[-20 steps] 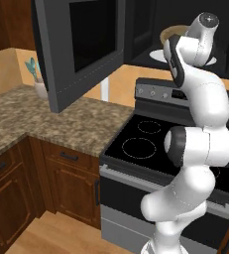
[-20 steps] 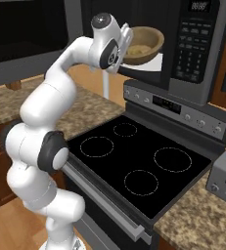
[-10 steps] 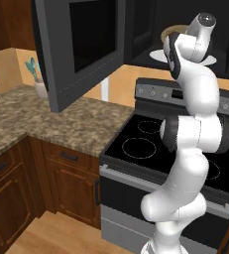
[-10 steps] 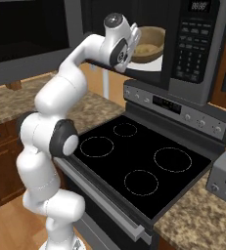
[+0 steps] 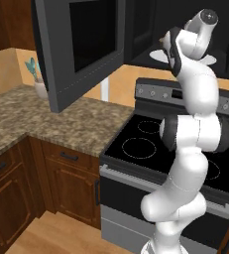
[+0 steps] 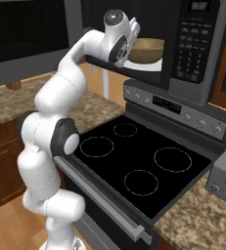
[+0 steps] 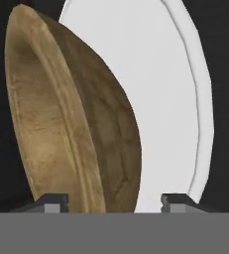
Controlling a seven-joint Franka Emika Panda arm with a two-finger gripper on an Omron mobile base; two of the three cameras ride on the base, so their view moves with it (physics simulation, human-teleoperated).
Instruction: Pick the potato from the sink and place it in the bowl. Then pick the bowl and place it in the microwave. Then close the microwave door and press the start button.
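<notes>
Bowl [image 6: 146,50] sits on white turntable plate [image 6: 144,64] inside microwave [image 6: 197,53]; potato can't be made out. My fingers [image 7: 51,202] stand apart, straddling the bowl's rim, not clamped. Judgement: back straight out w/o nudging rim, then swing the open door [image 5: 81,49] shut. Panel digits too blurry to read.

Bowl [image 7: 61,124]: wood-look, brown, visible grain, matt to faint satin. Turntable plate [image 7: 170,99]: smooth, plain white, matt. Microwave [image 6: 202,44]: black casing, smooth, slight sheen; microwave door [image 5: 81,47] dark glass window, glossy. Stove [image 6: 144,166]: glossy black glass top, grey metal-look front. Counter [image 5: 46,124]: speckled stone, rough-looking pattern. Cabinets [image 5: 61,173]: dark stained wood, satin finish.
</notes>
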